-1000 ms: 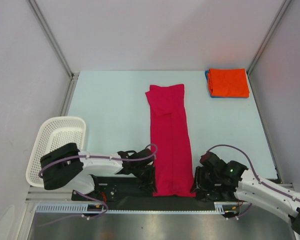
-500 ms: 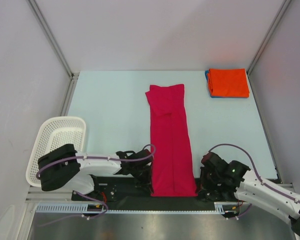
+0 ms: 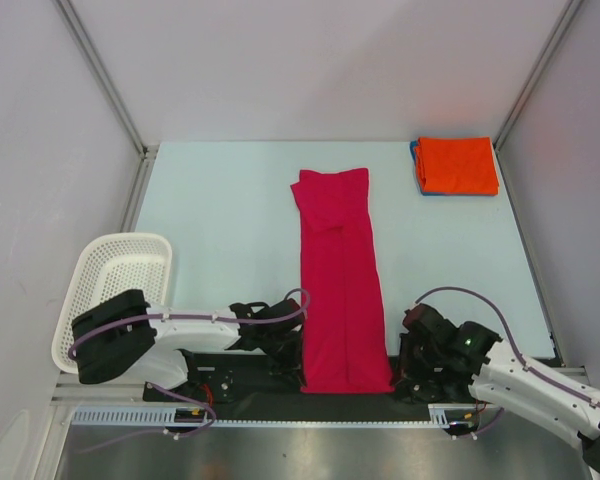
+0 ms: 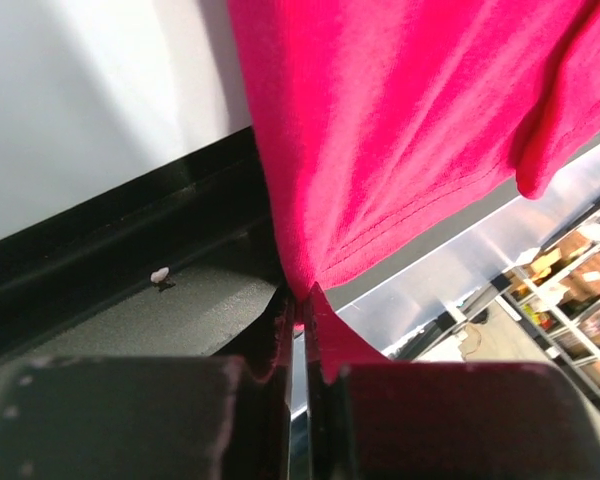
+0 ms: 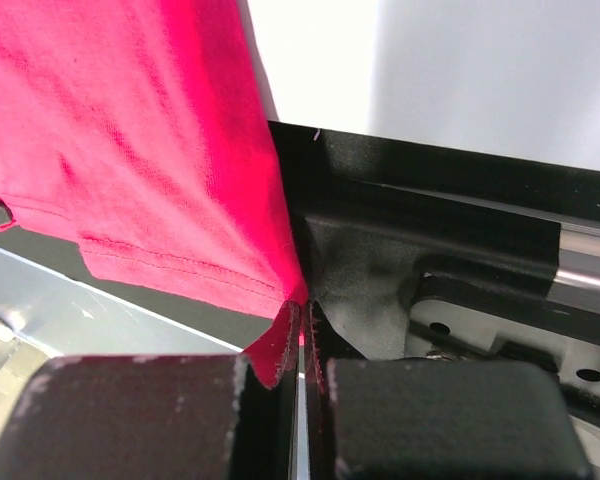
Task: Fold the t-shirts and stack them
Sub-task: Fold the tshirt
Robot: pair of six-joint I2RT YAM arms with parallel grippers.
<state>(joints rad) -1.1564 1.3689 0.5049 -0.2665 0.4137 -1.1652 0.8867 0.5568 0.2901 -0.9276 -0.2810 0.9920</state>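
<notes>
Crimson t-shirt (image 3: 340, 280): folded into a long narrow strip, mid-worktop (image 3: 220, 220). Long axis runs from the near edge to the far edge. The end toward the far edge is slightly rumpled. The hem end points at the arm bases and hangs just past the near edge, over the dark strip there.

Left tool (image 3: 298, 362): at the strip's near left corner, clenched. The left wrist view shows the jaws pressed together with a tuck of red hem caught between them (image 4: 302, 310).

Right tool (image 3: 398, 366): at the near right corner, clenched on that corner of the hem (image 5: 302, 318). A small flap of cloth pokes out below the pinch.

Key relation: both tools sit on the same short edge, one at each corner, and the whole length of cloth runs away from them toward the far edge. Neither arm is nearer. Judgement: the coming fold carries this hem along the long axis toward the far end.

Orange t-shirt (image 3: 458, 165): folded, at the far right corner, well apart. A blue t-shirt (image 3: 416, 160) edge shows under it.
</notes>
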